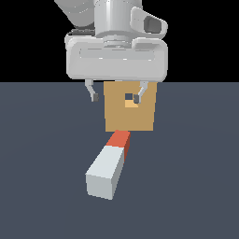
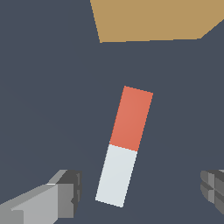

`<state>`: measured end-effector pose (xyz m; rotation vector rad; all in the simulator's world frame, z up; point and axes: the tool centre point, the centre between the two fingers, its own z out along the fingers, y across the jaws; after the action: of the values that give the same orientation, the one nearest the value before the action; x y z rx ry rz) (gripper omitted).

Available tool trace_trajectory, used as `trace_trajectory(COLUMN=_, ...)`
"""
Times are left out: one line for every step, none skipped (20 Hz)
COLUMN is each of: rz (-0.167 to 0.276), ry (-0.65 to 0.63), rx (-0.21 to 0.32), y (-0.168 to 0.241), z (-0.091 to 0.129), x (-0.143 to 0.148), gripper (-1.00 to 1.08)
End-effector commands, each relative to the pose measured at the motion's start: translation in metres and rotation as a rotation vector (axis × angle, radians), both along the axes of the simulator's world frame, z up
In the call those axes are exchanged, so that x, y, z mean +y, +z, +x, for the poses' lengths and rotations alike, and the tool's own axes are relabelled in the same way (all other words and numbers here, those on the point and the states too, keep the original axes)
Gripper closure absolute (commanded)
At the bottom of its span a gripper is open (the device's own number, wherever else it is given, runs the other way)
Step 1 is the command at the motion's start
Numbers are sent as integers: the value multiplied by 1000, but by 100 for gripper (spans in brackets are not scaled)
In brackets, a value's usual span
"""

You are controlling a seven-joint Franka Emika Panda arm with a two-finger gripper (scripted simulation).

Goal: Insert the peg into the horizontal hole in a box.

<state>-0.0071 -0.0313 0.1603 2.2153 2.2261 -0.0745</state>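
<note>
The peg point(image 1: 110, 164) lies flat on the dark floor, pale grey-white with its orange-red end pointing toward the box point(image 1: 116, 119). The tan box stands just beyond that end, and the small square hole point(image 1: 129, 97) shows in its face. My gripper point(image 1: 115, 98) hangs open above the floor in front of the box, fingers spread wide and holding nothing. In the wrist view the peg point(image 2: 124, 145) lies below and between the two fingertips point(image 2: 70, 192), with the box point(image 2: 153, 19) past its red end. The hole is out of sight in that view.
A flat dark grey-blue floor point(image 1: 42, 186) surrounds the peg and box. The background above the floor's far edge is black.
</note>
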Motion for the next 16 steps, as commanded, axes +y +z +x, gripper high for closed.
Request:
trace_trajectory(rz=0, ry=0, rx=0, y=0, z=0, x=0, gripper=-92)
trace_trajectory(rz=0, ry=-1, rx=0, y=0, z=0, x=0, gripper=-92)
trace_trajectory(rz=0, ry=-3, rx=0, y=-1, z=0, x=-1, gripper=-92)
trace_trajectory(rz=1, ry=-7, rx=-1, y=-2, z=0, x=-2, gripper=-92)
trace_trajectory(rz=1, ry=-12, rx=-2, y=-4, z=-1, x=-3, gripper=-92)
trace_trajectory(rz=2, ry=-18, rx=-3, y=-6, z=-1, x=-5, gripper=-92)
trace_trajectory(rz=3, ry=-26, rx=-4, y=-9, z=-1, x=-7, gripper=-92)
trace_trajectory(rz=4, ry=-36, rx=-5, y=-12, z=-2, x=-10, gripper=-92)
trace_trajectory(rz=5, ry=-47, rx=-7, y=-16, z=-2, x=-13, gripper=-92)
trace_trajectory(rz=6, ry=-59, rx=-9, y=-20, z=-3, x=-16, gripper=-92)
trace_trajectory(rz=7, ry=-73, rx=-11, y=-24, z=-4, x=-20, gripper=-92)
trace_trajectory(rz=8, ry=-89, rx=-13, y=-30, z=-5, x=-24, gripper=-92)
trace_trajectory(rz=10, ry=-105, rx=-16, y=-35, z=-6, x=-28, gripper=-92)
trace_trajectory(rz=11, ry=-124, rx=-19, y=-41, z=-8, x=-33, gripper=-92)
trace_trajectory(rz=13, ry=-143, rx=-21, y=-48, z=-9, x=-38, gripper=-92)
trace_trajectory(rz=15, ry=-160, rx=-24, y=-54, z=-10, x=-43, gripper=-92)
